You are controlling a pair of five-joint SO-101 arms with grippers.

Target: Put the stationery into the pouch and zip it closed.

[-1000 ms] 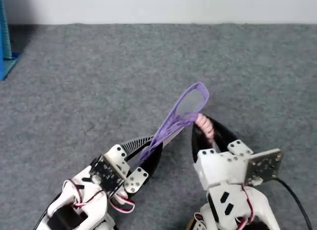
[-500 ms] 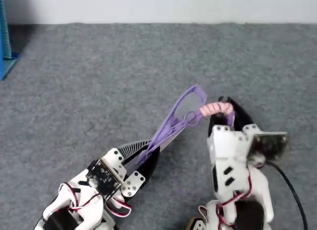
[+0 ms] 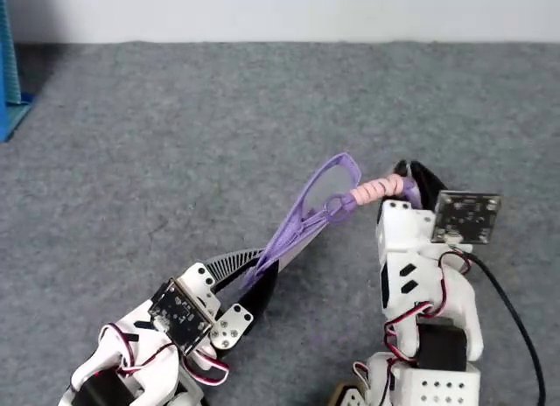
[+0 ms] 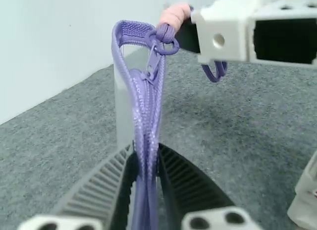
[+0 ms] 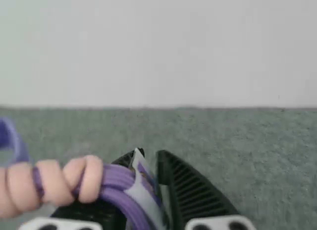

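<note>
High view: zip-closing step is in hand, and prob. about halfway. The left gripper (image 3: 260, 270) is clamped on the near, low end of a slim purple fabric pouch with a clear plastic window (image 3: 308, 218). The right gripper (image 3: 409, 185) is pinched on a purple pull cord wrapped w/ pink beads (image 3: 374, 192). The cord runs taut to a small purple zip slider (image 3: 335, 210) about midway along the pouch. The pouch hangs btwn the two grippers, slanting up from left to right, and looks lifted off the grey felt-like table cover (image 3: 175, 117).

Left wrist view: the pouch (image 4: 141, 106) is edge-on, rising from btwn the ribbed black fingers (image 4: 99, 185). Zip teeth look meshed all the way from the jaws up to the slider (image 4: 154, 66), which sits well short of the top corner. The window is pale and see-through, but I can't tell what's inside, so the stationery is unconfirmed.

Right wrist view: the cord (image 5: 121, 188) is nipped btwn the jaws, w/ the pink beads (image 5: 59, 183) just outside them.

Next move, as I judge it:
- A further tug along the zip line by the right arm, w/ the left arm holding firm as counter-pull.
- If the slider is at its stop, let go of the cord and set the pouch down.
- Pull straight; an off-axis tug could twist the pouch out of the left grip.
</note>
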